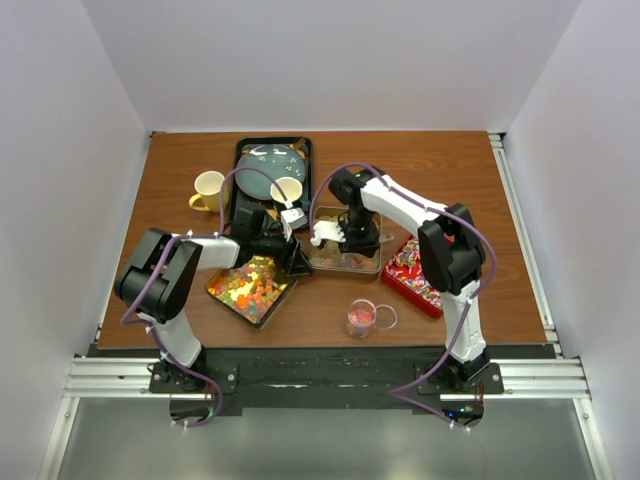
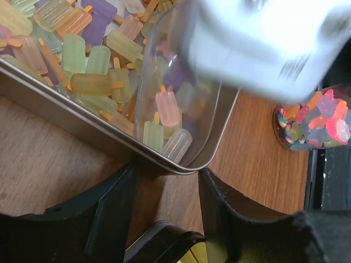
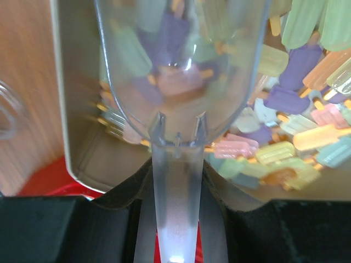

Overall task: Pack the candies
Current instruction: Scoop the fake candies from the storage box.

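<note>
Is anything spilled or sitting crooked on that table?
No spill shows. The left tray of orange and yellow candies and the red tray lie skewed to the edge of the table, while the middle tray sits nearly square.

Left fingers (image 2: 104,219) apart, right fingers (image 3: 112,222) closed.

Left arm (image 1: 180,338), right arm (image 1: 405,205): white links, black joints; purple cables (image 1: 487,258); left pincer (image 2: 167,175) black.
</note>
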Robot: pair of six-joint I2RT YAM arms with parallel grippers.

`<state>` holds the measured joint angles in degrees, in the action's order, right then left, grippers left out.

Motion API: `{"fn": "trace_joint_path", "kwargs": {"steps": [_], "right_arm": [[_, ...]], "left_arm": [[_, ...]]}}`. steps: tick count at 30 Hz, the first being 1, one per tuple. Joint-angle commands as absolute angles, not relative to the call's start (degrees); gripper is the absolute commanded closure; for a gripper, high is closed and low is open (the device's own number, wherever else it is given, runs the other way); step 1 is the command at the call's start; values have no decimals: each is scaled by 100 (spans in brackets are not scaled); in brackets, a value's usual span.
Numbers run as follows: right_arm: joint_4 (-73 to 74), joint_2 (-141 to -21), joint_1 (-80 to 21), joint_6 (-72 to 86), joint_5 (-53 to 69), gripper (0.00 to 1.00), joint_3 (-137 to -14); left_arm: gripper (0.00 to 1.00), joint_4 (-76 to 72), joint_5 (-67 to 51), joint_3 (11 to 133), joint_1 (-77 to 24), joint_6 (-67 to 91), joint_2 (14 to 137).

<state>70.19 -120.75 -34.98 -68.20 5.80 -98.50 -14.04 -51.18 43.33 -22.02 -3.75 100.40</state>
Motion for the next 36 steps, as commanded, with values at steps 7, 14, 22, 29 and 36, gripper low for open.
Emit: {"fn": "trace_joint_path", "kwargs": {"steps": [7, 14, 22, 29, 36], "right_arm": [[7085, -11866, -3164, -7259, 3322, 100, -9704], [6627, -11409, -2988, -7365, 3638, 100, -8896], [6329, -11084, -2637, -7436, 3893, 100, -8517], [6153, -11030, -2514, -7270, 3762, 100, -8245], [5898, -10714, -2303, -7172, 3981, 100, -8042]], "left_arm": [[46, -581, -5238, 5044, -2206, -887, 10028], [45, 1236, -5221, 5695, -2171, -1915, 9932], [44, 2416, -4958, 6407, -2127, -2460, 9897], [43, 2953, -4694, 6557, -2039, -2795, 9782], [43, 3067, -4535, 6565, -1855, -2813, 9624]]}}
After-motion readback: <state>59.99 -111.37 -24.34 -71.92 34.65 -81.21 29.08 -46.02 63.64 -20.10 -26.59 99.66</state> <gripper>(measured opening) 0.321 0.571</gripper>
